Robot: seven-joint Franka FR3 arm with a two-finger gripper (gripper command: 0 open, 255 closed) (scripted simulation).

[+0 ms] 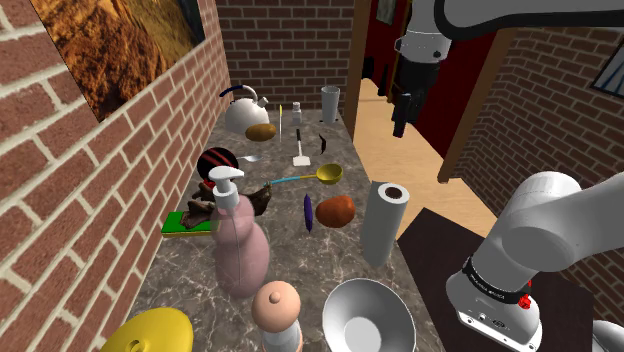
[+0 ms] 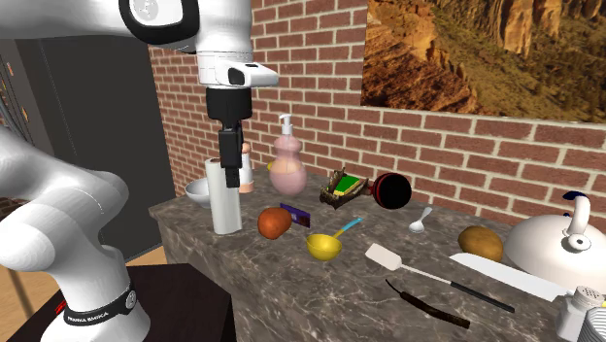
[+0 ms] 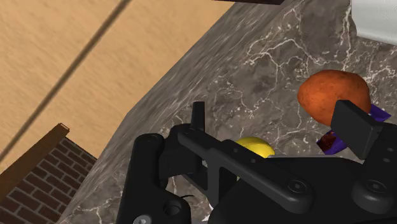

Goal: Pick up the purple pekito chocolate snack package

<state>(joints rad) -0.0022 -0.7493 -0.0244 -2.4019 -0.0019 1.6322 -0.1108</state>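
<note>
The purple snack package point(image 1: 308, 212) stands on its edge on the marble counter point(image 1: 300, 262), touching an orange-brown rounded item point(image 1: 336, 210). In the second exterior view the package point(image 2: 296, 215) lies just behind that orange item point(image 2: 274, 222). My black gripper point(image 1: 401, 125) hangs high above the counter's outer edge, well apart from the package, fingers pointing down. In the wrist view my gripper point(image 3: 275, 108) is open with nothing between its fingers. A strip of the purple package point(image 3: 380, 113) peeks out beside the right finger point(image 3: 354, 124), below the orange item point(image 3: 333, 94).
A white paper roll point(image 1: 383, 222) stands close to the package at the counter's edge. A yellow ladle point(image 1: 328, 174), pink soap dispenser point(image 1: 238, 240), metal bowl point(image 1: 367, 315), white spatula point(image 1: 300, 158) and kettle point(image 1: 245, 110) crowd the counter. A brick wall point(image 1: 110, 200) runs behind it.
</note>
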